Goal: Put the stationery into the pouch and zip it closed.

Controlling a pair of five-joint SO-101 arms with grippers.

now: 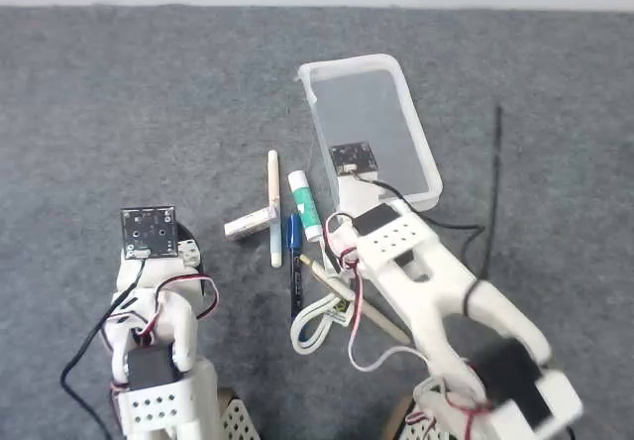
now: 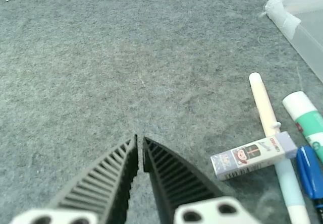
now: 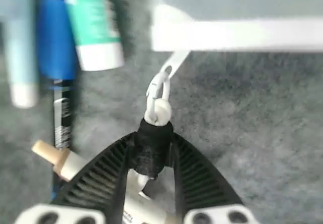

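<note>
The clear pouch lies at the back of the table, its white edge close ahead of my right gripper. That gripper is shut on the black sleeve of a white strap clasp clipped to the pouch's zipper tab. Beside the pouch lie a glue stick, a cream and blue pen, a blue pen, an eraser and a beige click pen. My left gripper is shut on nothing, over bare carpet short of the eraser.
Grey carpet covers the whole table. The white strap loop trails on it under the right arm. A black cable runs along the right of the pouch. The left arm stands at the front left.
</note>
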